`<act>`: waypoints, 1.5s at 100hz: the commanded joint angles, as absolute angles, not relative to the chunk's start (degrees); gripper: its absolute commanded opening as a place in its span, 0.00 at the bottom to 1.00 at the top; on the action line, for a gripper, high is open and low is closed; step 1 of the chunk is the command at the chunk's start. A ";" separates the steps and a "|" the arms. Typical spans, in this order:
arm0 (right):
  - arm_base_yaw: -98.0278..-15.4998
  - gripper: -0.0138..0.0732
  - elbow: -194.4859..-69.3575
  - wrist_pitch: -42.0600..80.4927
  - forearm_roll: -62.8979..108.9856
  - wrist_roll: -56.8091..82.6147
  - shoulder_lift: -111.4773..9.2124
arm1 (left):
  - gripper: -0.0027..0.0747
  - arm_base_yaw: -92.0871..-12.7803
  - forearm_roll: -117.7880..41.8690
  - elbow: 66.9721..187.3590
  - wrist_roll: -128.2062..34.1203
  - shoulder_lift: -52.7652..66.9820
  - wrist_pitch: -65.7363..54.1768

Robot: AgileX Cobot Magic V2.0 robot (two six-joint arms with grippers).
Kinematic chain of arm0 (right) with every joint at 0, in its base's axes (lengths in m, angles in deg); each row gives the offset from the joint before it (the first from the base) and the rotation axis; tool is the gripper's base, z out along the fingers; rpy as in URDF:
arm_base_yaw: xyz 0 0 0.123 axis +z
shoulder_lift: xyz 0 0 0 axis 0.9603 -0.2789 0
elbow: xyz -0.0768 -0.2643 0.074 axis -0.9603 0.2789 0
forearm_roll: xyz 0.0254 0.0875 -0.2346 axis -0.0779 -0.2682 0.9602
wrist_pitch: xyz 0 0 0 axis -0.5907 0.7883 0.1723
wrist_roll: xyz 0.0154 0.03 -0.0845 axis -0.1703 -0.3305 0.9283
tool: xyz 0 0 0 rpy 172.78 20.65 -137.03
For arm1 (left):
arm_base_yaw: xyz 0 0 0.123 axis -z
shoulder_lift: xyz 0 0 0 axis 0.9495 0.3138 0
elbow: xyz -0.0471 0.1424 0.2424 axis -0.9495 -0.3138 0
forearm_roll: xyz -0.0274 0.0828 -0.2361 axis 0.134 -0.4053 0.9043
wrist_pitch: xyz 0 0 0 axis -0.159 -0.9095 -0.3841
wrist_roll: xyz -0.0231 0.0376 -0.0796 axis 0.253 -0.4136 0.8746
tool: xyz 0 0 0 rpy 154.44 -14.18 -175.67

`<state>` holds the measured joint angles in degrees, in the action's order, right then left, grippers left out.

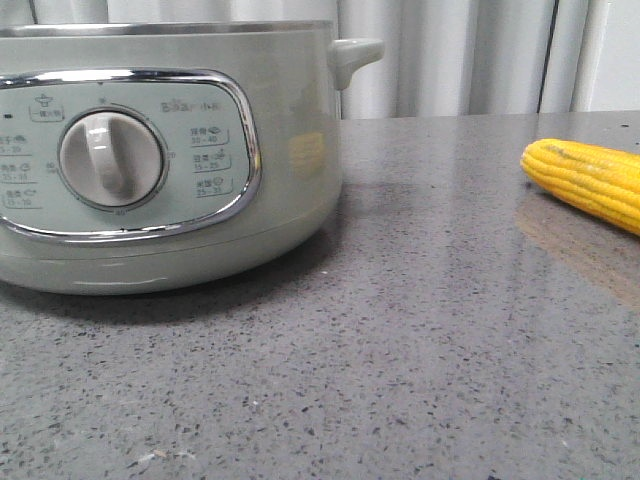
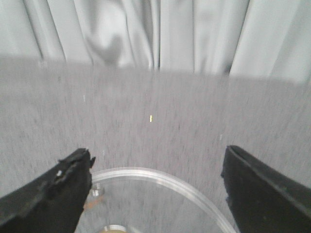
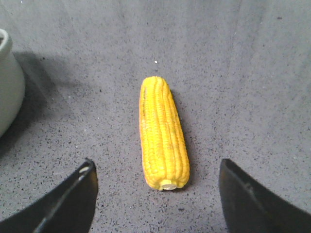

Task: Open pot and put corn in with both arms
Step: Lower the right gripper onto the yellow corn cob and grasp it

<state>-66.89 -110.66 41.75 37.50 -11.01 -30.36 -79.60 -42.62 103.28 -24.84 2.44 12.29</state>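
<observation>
The pale sage-green pot with a grey-white dial stands at the left of the front view; its side also shows in the right wrist view. The yellow corn lies on the table at the far right, and lies lengthwise in the right wrist view. My right gripper is open above the table, the corn's cut end just beyond the gap between its fingers. My left gripper is open above a clear glass lid with a steel rim. Neither gripper shows in the front view.
The grey speckled table stretches between the pot and the corn. Pale curtains hang behind the table's far edge, and show in the left wrist view.
</observation>
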 commanded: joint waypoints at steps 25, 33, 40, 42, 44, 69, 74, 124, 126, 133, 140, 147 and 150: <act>-66.88 0.69 -128.56 53.29 37.42 -7.58 -51.90 | 0.64 -75.46 -39.79 105.20 -24.76 -15.47 12.20; -66.88 0.69 -132.12 54.61 36.61 -6.75 -56.49 | 0.64 -74.14 -39.79 105.20 -24.76 -18.97 9.23; -66.88 0.69 -134.20 55.01 36.48 -5.85 -59.64 | 0.63 -73.06 -39.79 105.20 -24.76 -21.81 5.75; -66.88 0.69 -134.52 55.01 36.48 -5.69 -60.22 | 0.63 -72.93 -39.79 105.20 -24.76 -22.60 4.78; -66.88 0.69 -134.92 55.01 36.48 -5.57 -61.03 | 0.63 -72.71 -39.79 105.20 -24.76 -23.35 4.06; -66.88 0.69 -135.87 55.53 36.85 -5.55 -69.52 | 0.63 -71.56 -39.68 105.20 -24.76 -30.87 1.53; -66.88 0.69 -135.87 55.67 36.75 -5.55 -70.90 | 0.63 -71.56 -39.68 105.29 -24.76 -32.17 2.61; -66.88 0.37 -135.87 55.66 36.63 -5.55 -77.27 | 0.63 -68.32 -39.68 105.29 -24.76 -33.86 3.28; -66.88 0.33 -135.87 55.66 36.63 -5.55 -77.27 | 0.63 -68.32 -39.68 105.29 -24.76 -33.86 3.28; -66.88 0.21 -135.87 55.66 36.24 -5.55 -77.27 | 0.63 -68.32 -39.68 105.29 -24.76 -33.93 3.28; -66.88 0.16 -136.11 56.10 34.95 -5.55 -76.27 | 0.63 -67.87 -39.68 105.29 -24.76 -33.93 3.28; -66.46 0.15 -137.42 56.67 32.45 -5.55 -74.45 | 0.63 -67.31 -39.68 105.29 -24.76 -33.93 3.28; -65.96 0.15 -138.30 56.67 31.51 -5.55 -73.51 | 0.63 -67.08 -39.68 105.29 -24.76 -33.93 3.28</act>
